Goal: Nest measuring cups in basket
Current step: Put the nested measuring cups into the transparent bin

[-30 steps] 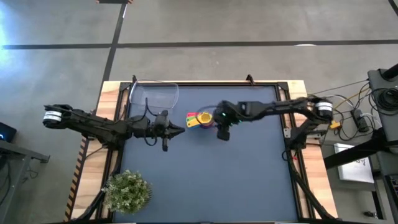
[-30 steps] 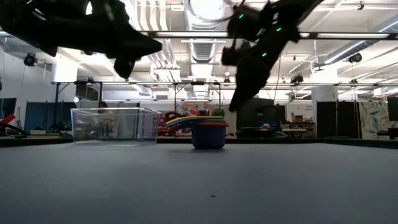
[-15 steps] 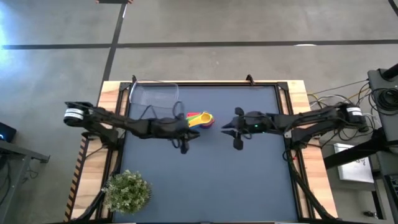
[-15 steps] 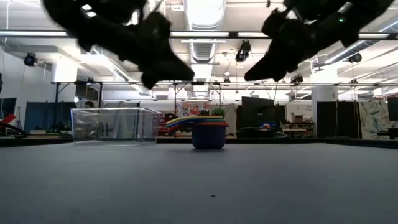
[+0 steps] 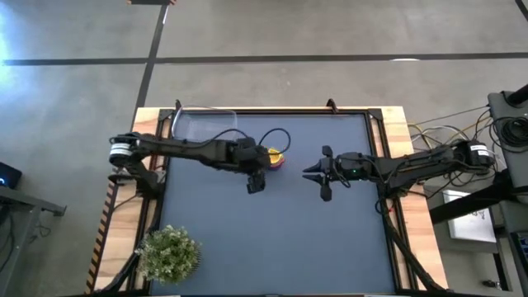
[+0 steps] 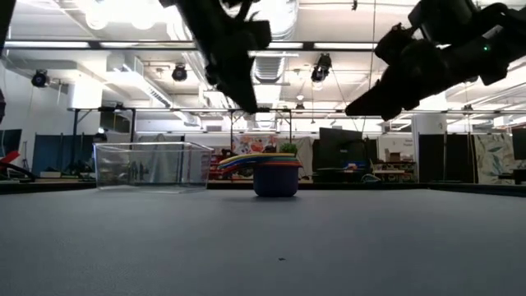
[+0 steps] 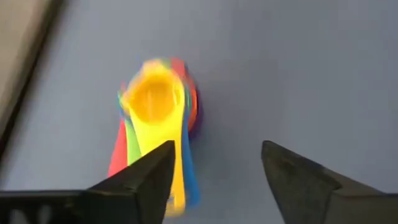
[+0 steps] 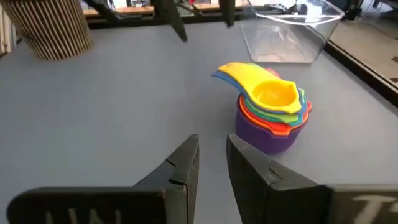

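Note:
The measuring cups (image 5: 277, 158) stand nested in one stack on the blue mat, purple at the bottom and yellow on top (image 8: 272, 94). Their handles fan out toward the table's left. The clear basket (image 5: 206, 128) stands at the far left of the mat, apart from the stack. My left gripper (image 7: 217, 168) hangs open above the handle side of the stack (image 6: 275, 177), tipped down and touching nothing. My right gripper (image 8: 212, 163) hovers to the right of the stack. A narrow gap separates its fingers, with nothing between them.
A small green bushy plant (image 5: 169, 254) stands at the near left corner. Wooden table rims (image 5: 148, 124) frame the mat. The mat's near half lies bare. In the low view the room's racks and screens show behind the table.
My left gripper has travelled toward the table's right edge, from beside the basket to over the cup stack, and has tipped its fingers downward. My right gripper has drawn back from the stack toward the table's right edge. The cups have stayed where they were.

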{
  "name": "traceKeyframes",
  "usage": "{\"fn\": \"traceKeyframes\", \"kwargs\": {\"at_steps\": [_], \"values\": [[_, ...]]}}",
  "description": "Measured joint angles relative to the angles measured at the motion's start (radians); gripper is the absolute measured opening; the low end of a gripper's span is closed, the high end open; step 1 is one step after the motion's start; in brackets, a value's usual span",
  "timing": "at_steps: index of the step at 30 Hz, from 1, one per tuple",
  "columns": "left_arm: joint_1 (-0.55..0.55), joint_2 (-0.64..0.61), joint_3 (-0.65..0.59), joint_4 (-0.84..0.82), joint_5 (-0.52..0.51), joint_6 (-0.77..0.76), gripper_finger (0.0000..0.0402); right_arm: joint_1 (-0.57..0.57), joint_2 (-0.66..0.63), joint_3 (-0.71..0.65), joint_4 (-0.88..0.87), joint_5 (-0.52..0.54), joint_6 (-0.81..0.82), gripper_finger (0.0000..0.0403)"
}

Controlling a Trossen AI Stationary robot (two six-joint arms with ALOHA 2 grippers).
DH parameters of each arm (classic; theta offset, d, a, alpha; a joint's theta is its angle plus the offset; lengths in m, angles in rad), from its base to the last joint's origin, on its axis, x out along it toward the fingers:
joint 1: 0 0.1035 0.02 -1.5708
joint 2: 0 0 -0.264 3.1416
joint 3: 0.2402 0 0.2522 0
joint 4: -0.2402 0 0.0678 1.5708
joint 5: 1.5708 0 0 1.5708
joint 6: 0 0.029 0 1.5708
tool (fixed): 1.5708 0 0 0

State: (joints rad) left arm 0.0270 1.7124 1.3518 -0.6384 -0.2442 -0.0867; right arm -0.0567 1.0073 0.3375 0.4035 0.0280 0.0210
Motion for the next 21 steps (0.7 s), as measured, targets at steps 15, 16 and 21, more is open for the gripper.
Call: {"fn": "traceKeyframes", "kwargs": {"at_steps": [15, 16, 21], "values": [[0.16, 0.094, 0.002, 0.024, 0.098, 0.055, 0.028, 0.022, -0.098, -0.082, -0.009, -0.009, -0.005, 0.0009], [0.167, 0.096, 0.002, 0.016, 0.099, 0.056, 0.028, 0.022, -0.093, -0.08, 0.007, -0.009, -0.007, 0.0009], [0.184, 0.122, 0.002, 0.008, 0.134, 0.098, 0.0292, 0.022, -0.077, -0.077, 0.028, -0.009, -0.019, 0.0009]]}}
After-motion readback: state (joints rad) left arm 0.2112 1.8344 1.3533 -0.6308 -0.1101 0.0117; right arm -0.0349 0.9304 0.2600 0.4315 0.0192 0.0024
